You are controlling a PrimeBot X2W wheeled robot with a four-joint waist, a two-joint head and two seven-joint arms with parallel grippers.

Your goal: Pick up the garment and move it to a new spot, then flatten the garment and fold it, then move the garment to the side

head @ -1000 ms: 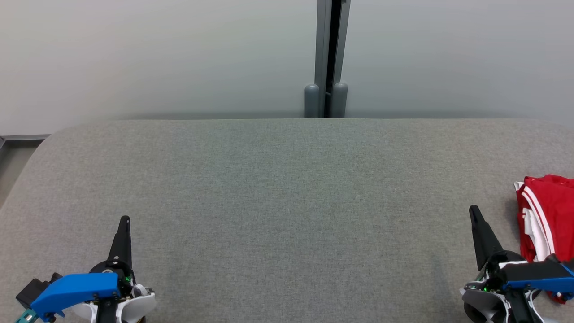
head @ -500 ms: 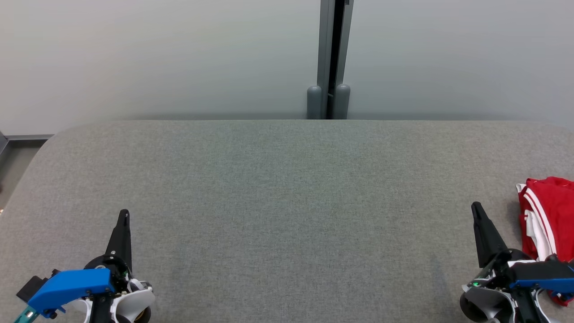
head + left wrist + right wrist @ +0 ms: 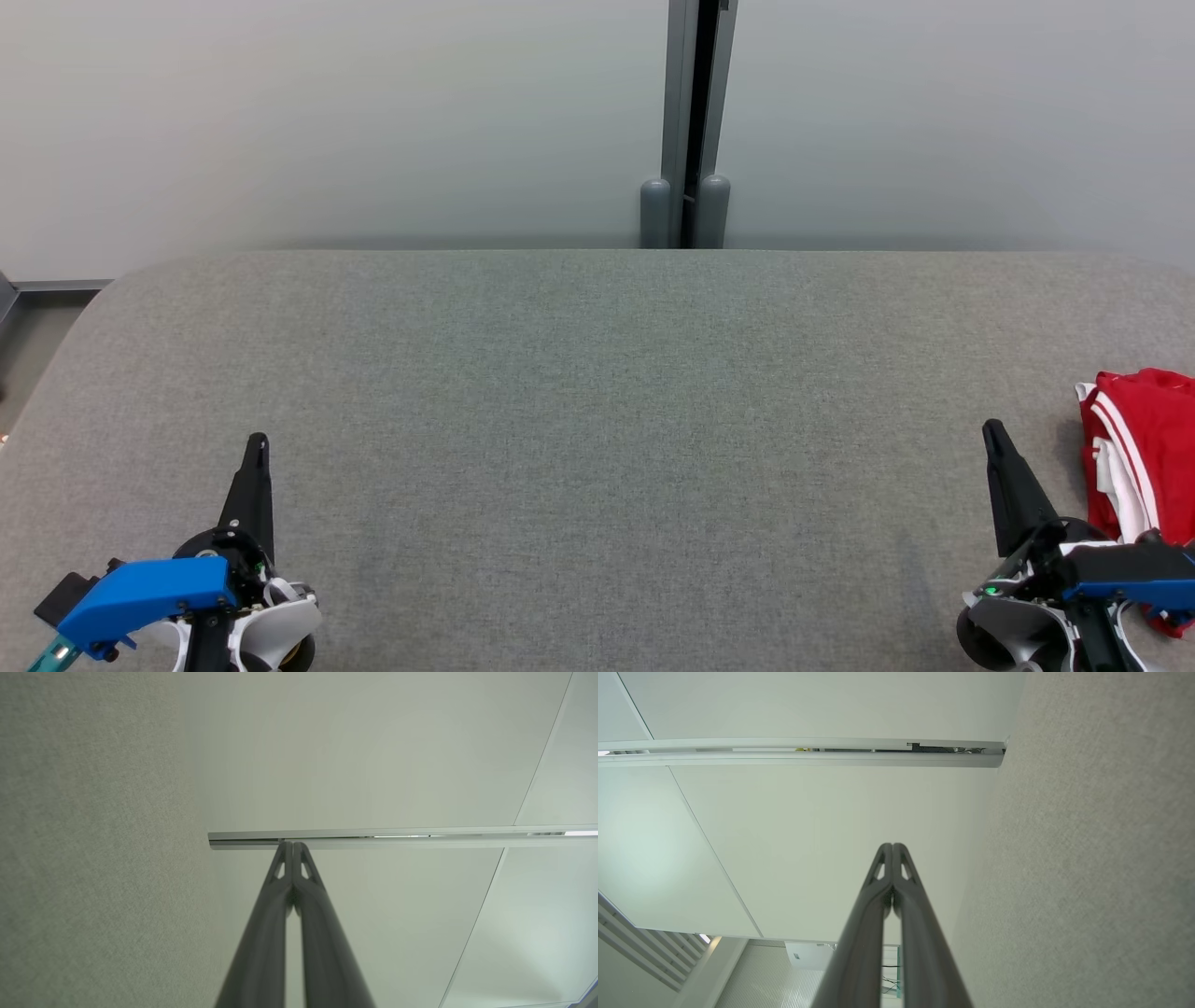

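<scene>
Left claw (image 3: 257,439) held still; garment (image 3: 1144,420) lies just beside right claw (image 3: 991,427).

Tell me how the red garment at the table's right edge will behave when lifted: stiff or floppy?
Probably floppy: the red garment lies in soft folds and would likely drape when lifted. It looks thin, so likely light. On the grey felt-like table, pushing may bunch it rather than slide it.

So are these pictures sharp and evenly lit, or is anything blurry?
Head view: soft even light, sharp, a faint shadow beside the garment on the table. Left wrist view: the left gripper blurs toward the lens. Right wrist view: the right gripper blurs likewise.
</scene>
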